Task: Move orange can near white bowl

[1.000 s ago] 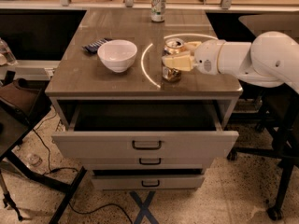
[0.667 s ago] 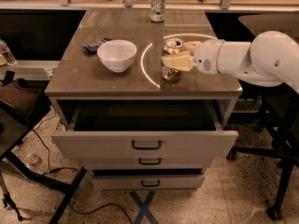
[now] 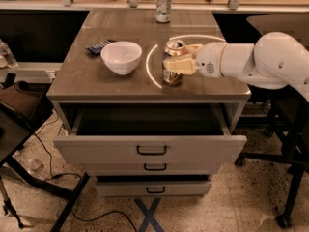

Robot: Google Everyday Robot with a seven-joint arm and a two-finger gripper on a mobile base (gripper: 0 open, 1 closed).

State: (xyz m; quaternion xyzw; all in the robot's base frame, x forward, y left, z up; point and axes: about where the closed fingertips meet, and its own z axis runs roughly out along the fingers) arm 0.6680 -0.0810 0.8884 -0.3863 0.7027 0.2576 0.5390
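The orange can [image 3: 172, 78] stands upright on the brown table [image 3: 91, 79], right of the middle and towards the front edge, with its silver top showing. The gripper [image 3: 177, 57] is closed on it from the right. One pale finger [image 3: 177, 65] lies across the front of the can at mid height, and the other shows just behind the can's top, so the can sits between them. The can's base looks to be on the tabletop.

The white bowl [image 3: 121, 57] sits to the left of the can, near it but not touching, with bare table between them. A thin bright curved line [image 3: 151, 69] runs across that gap and bends round behind the can. Just behind the bowl on its left lies a flat dark blue striped thing [image 3: 98, 46]. A white-and-green can [image 3: 163, 6] stands upright at the far edge of the table, well apart from the rest.

The white arm [image 3: 251, 62] reaches in from the right side, level with the tabletop. Under the table the top drawer [image 3: 152, 150] is pulled out. Two lower drawers [image 3: 154, 178] sit beneath it, further in.
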